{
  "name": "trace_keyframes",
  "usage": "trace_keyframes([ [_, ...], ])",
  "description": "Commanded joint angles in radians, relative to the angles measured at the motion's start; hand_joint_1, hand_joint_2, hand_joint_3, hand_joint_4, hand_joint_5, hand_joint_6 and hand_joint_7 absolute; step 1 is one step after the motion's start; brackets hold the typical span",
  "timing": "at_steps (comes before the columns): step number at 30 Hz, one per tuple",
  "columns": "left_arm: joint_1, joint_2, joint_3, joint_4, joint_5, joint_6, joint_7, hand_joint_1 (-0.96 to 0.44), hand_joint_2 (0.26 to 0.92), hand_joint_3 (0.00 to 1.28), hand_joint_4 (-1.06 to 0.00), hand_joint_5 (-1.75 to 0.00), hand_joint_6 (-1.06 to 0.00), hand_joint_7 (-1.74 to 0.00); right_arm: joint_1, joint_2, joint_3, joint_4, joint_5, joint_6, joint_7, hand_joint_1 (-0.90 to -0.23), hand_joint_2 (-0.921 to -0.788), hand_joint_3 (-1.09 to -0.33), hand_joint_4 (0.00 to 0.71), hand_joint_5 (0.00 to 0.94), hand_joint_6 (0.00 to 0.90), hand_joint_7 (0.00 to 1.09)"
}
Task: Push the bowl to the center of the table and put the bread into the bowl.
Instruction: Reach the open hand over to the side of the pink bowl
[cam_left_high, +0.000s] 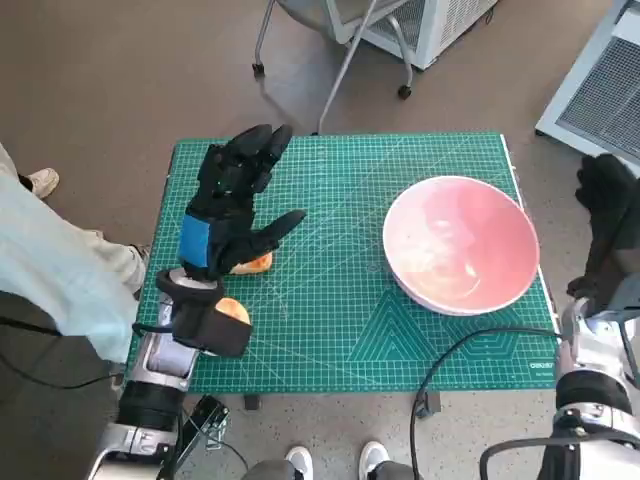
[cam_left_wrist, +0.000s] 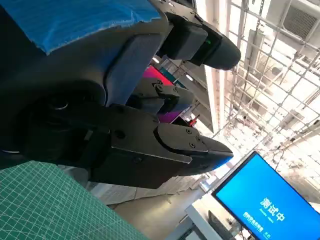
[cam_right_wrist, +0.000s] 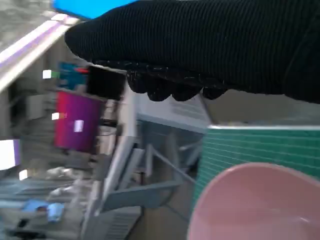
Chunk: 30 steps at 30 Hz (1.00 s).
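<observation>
bread (cam_left_high: 256, 264) is sitting on the green mat (cam_left_high: 330, 310) near the table's left side, mostly hidden under the left hand (cam_left_high: 228, 205), so only two small orange-brown parts peek out. can't really call its long axis or which way it points from those bits. the left hand hangs over it with fingers spread, not gripping anything. the pink bowl (cam_left_high: 461, 243) sits over by the right edge, well apart from the bread, definitely not centered yet. right hand (cam_left_high: 607, 225) hangs just off the table beside the bowl's rim, and i can't tell whether it's loose or curled. my worry: a shove high on the rim could tip the bowl or slide it off the near edge instead of toward the middle.
</observation>
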Motion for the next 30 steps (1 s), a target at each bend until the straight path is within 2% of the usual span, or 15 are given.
trace_keyframes([
  [1,-0.004,-0.005,0.001,-0.004,-0.015,-0.003,-0.001,-0.04,0.921,0.18,-0.33,-0.15,-0.18,-0.68,0.028,0.033,-0.018,0.029,0.022,0.065,0.029,-0.511,-0.921,-0.861,0.287,0.000,0.068,0.69],
  [6,0.003,0.000,0.005,-0.014,-0.018,-0.003,-0.004,-0.05,0.921,0.18,-0.33,-0.15,-0.18,-0.68,0.026,0.050,-0.020,0.038,0.023,0.110,0.037,-0.502,-0.921,-0.862,0.266,0.000,0.056,0.67],
  [13,0.014,0.007,0.009,-0.024,-0.017,-0.006,-0.005,-0.06,0.921,0.19,-0.33,-0.15,-0.18,-0.68,0.025,0.073,-0.026,0.047,0.022,0.154,0.048,-0.479,-0.921,-0.890,0.276,0.007,0.061,0.63],
  [16,0.021,0.009,0.010,-0.033,-0.015,-0.004,-0.005,-0.06,0.921,0.19,-0.33,-0.15,-0.18,-0.68,0.020,0.095,-0.054,0.049,0.054,0.187,0.081,-0.484,-0.921,-0.889,0.279,0.006,0.072,0.61],
  [17,0.023,0.010,0.010,-0.036,-0.013,-0.003,-0.005,-0.06,0.921,0.19,-0.33,-0.15,-0.18,-0.68,0.018,0.106,-0.070,0.049,0.072,0.199,0.099,-0.488,-0.921,-0.888,0.279,0.006,0.074,0.60],
  [19,0.025,0.011,0.010,-0.039,-0.012,-0.002,-0.005,-0.07,0.921,0.19,-0.33,-0.15,-0.18,-0.68,0.016,0.115,-0.088,0.048,0.091,0.211,0.118,-0.498,-0.921,-0.872,0.280,0.006,0.079,0.59],
  [21,0.030,0.013,0.011,-0.047,-0.009,0.000,-0.005,-0.07,0.921,0.19,-0.33,-0.14,-0.18,-0.68,0.010,0.135,-0.118,0.047,0.127,0.227,0.154,-0.506,-0.921,-0.858,0.283,0.006,0.081,0.59],
  [23,0.034,0.016,0.012,-0.053,-0.005,0.001,-0.003,-0.07,0.921,0.19,-0.33,-0.14,-0.18,-0.68,0.006,0.153,-0.136,0.046,0.147,0.236,0.175,-0.510,-0.921,-0.850,0.285,0.007,0.082,0.59],
  [30,0.045,0.027,0.016,-0.063,0.004,0.000,0.001,-0.08,0.921,0.19,-0.34,-0.14,-0.18,-0.68,-0.010,0.192,-0.151,0.043,0.161,0.245,0.186,-0.520,-0.921,-0.848,0.276,0.001,0.091,0.58],
])
